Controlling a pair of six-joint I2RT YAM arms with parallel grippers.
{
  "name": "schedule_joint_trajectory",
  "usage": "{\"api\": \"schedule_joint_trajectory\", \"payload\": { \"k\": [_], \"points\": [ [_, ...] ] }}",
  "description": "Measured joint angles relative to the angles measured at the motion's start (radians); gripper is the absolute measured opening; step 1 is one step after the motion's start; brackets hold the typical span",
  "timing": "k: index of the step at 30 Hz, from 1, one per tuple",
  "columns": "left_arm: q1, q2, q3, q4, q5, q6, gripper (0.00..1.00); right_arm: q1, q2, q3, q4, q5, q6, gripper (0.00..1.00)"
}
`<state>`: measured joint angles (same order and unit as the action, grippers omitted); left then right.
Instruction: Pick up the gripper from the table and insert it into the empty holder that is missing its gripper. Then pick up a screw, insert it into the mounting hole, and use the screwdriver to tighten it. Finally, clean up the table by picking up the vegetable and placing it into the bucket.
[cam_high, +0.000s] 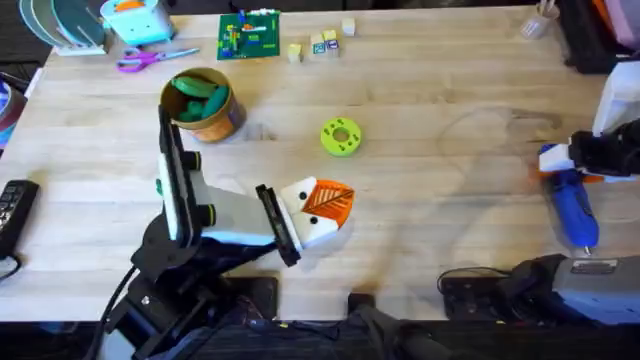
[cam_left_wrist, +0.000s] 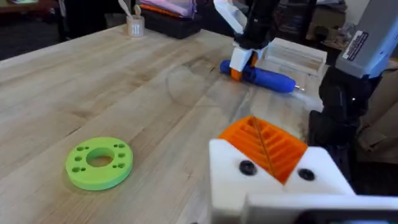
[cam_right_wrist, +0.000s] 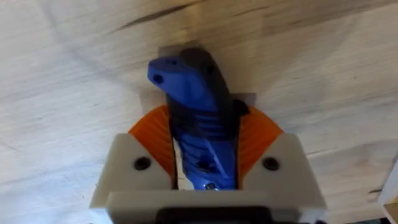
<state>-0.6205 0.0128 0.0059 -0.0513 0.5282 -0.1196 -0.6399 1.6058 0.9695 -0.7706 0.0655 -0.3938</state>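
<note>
While the screwdriver (cam_right_wrist: 198, 118) is lying at the table's right edge, I am clamping my right gripper (cam_right_wrist: 205, 155) around its blue body. My left gripper (cam_high: 322, 205) is resting closed, both orange pads together, near the green disc (cam_high: 340, 137). Vegetables are sitting in the bucket (cam_high: 205, 105), but I am judging cleanup not yet done; next, lifting the tool clear.

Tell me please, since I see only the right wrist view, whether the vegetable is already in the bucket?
Observer: Yes, a green vegetable lies inside the bucket, on the left part of the table.
Operator: Thanks. My right claw is closed on the blue screwdriver. Where is the left claw?
Observer: The left claw is near the middle of the table, with its orange pads together.
Operator: What lies closest to it?
Observer: A lime-green disc with holes lies flat just beyond it, not touching it.
</note>
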Motion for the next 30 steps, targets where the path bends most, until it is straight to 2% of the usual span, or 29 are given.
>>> {"api": "schedule_joint_trajectory", "payload": {
  "k": [3,6,22,30],
  "points": [
    [0.000,0.000,0.000,0.000,0.000,0.000,0.006,0.000,0.000,0.000,0.003,0.005,0.000,0.293],
    [0.000,0.000,0.000,0.000,0.000,0.000,0.006,0.000,0.002,0.000,0.002,0.009,0.000,0.226],
    [0.000,0.000,0.000,0.000,0.000,0.000,0.006,0.000,-0.002,0.000,0.007,0.009,0.006,0.204],
    [0.000,0.000,0.000,0.000,0.000,0.000,0.006,0.000,-0.144,-0.002,0.022,-0.089,0.067,0.192]
  ]
}}
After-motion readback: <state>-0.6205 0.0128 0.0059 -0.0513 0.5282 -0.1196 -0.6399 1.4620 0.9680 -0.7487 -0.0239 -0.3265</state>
